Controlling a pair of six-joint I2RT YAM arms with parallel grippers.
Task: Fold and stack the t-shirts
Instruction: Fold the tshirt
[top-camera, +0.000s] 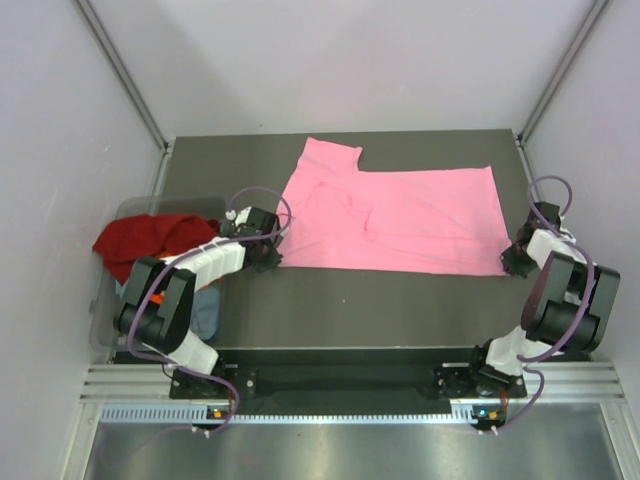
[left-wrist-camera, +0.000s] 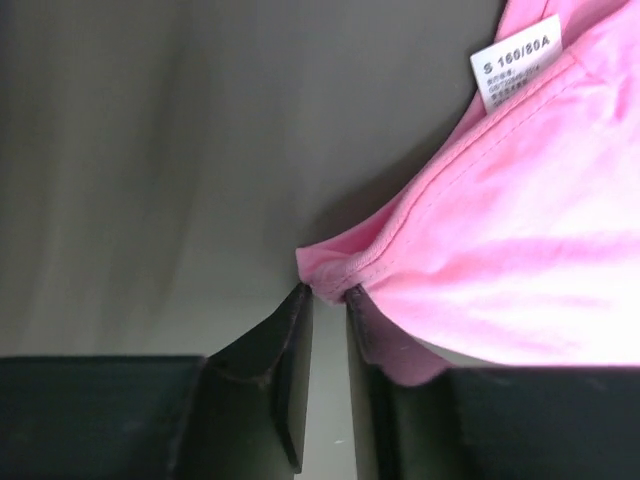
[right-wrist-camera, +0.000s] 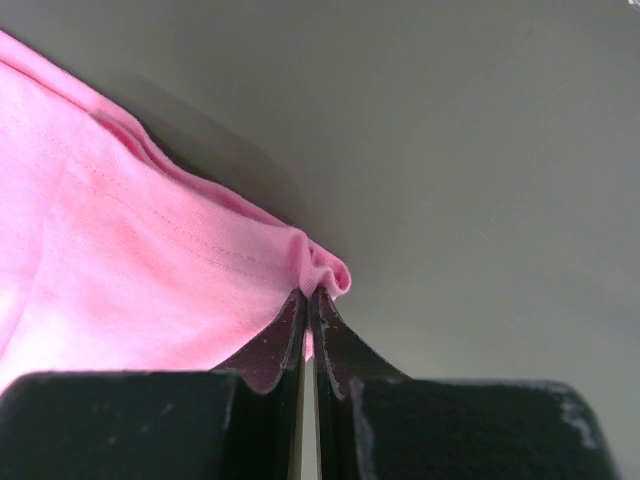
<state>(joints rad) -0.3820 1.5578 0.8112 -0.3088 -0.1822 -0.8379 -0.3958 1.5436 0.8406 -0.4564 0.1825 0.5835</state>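
Observation:
The bright pink t-shirt (top-camera: 400, 215) lies spread flat on the dark table, one sleeve pointing to the far left. My left gripper (top-camera: 268, 250) is at its near left corner. In the left wrist view the gripper (left-wrist-camera: 327, 292) has its jaws nearly together, with a bunched corner of pink cloth (left-wrist-camera: 500, 230) pinched at the tips; the white neck label (left-wrist-camera: 515, 62) shows above. My right gripper (top-camera: 515, 262) is at the near right corner. In the right wrist view it (right-wrist-camera: 311, 293) is shut on a puckered corner of the pink cloth (right-wrist-camera: 130, 260).
A clear plastic bin (top-camera: 110, 310) stands at the table's left edge. It holds a dark red t-shirt (top-camera: 150, 240), a bit of orange cloth (top-camera: 157, 297) and grey-blue cloth (top-camera: 205, 312). Metal frame posts stand at the far corners.

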